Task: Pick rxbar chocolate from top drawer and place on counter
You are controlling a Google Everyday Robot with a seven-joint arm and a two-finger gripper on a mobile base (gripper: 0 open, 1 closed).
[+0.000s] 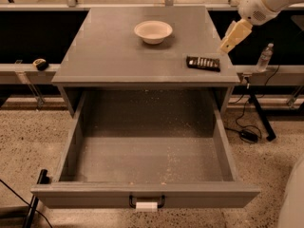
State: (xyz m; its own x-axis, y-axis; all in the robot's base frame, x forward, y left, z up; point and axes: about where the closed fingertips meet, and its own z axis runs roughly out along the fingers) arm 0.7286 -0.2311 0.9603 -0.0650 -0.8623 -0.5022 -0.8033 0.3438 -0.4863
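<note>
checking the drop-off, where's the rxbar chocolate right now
In the camera view the rxbar chocolate lies on the counter near its front right corner, with the gripper just above and right of it.

The pincer (230, 42) hangs clear over the counter (109, 56) edge, rxbar chocolate (203, 63) near, bowl (153, 31) well apart.
</note>
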